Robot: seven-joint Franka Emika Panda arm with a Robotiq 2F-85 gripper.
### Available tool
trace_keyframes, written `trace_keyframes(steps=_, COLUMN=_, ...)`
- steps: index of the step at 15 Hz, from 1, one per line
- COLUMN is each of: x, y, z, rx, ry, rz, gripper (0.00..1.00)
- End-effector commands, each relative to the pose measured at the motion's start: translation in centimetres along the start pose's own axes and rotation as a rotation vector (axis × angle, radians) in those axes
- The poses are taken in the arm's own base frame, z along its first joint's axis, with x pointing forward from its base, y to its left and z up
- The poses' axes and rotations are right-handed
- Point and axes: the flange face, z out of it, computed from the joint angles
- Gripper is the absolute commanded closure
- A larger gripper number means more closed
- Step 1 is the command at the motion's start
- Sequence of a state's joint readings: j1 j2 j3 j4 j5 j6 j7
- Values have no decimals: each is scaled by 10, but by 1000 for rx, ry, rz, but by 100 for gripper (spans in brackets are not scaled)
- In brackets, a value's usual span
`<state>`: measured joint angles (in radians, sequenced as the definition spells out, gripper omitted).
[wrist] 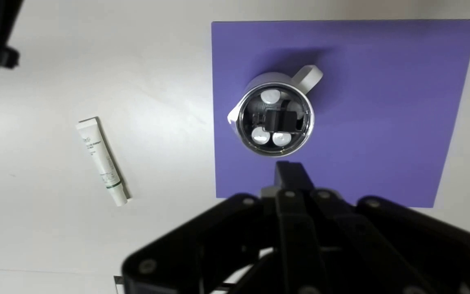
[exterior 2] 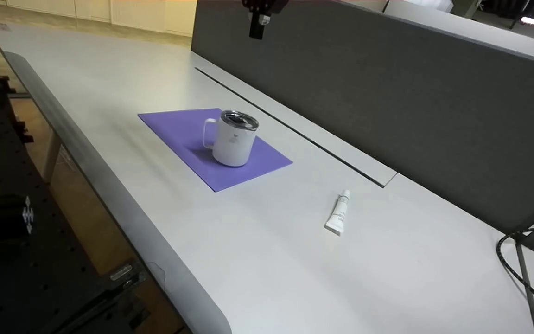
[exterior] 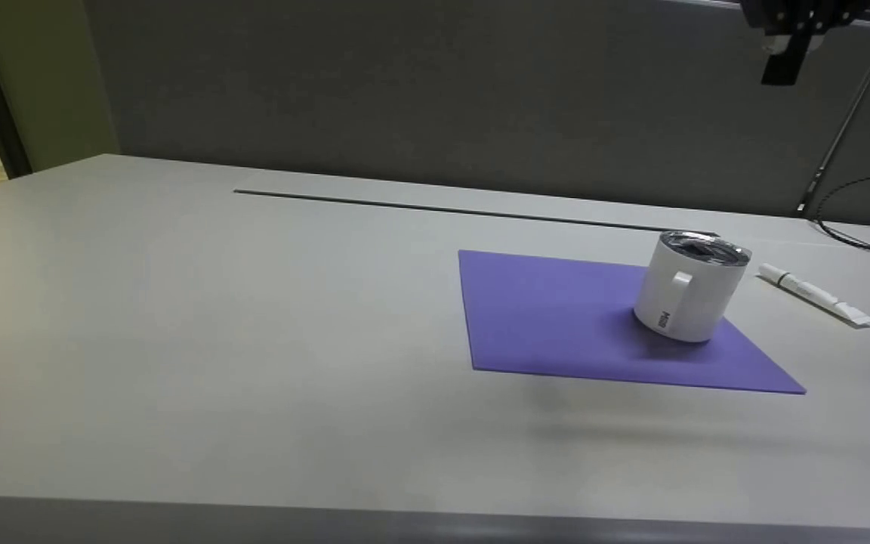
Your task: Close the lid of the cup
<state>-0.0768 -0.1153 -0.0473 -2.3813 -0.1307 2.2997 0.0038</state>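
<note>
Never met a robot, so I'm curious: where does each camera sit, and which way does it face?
Exterior view: beside and above the table, facing the divider beyond the cup; part of the gripper shows, top right.
Exterior view: above, looking down along the table, the tube nearer than the cup; part of the gripper shows, top.
Wrist view: on the wrist, facing down at the lid; the gripper shows, bottom centre.
Both exterior views share the divider; all views, cup and tube.

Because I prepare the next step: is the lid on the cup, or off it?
On: the lid covers the top of the cup in all three views. Whether its black slider is closed, I cannot tell.
</note>
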Motion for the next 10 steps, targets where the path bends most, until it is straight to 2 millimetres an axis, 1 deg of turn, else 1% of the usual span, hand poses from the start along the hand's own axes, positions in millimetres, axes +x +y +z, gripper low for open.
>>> trace_keyframes(steps=1, x=0, y=0, z=0, rx=-1, ry=-1, rz=0, gripper=99)
trace_keyframes(steps=5, x=0, y=0, z=0, rx=-2, ry=-1, rz=-1, gripper=100)
trace_keyframes(steps=7, x=4, y=3, z=16, rx=-14, ry=-15, rz=11, gripper=100)
trace_keyframes(steps=10, x=8, y=2, z=43, rx=-30, ry=-14, rz=19, gripper=100)
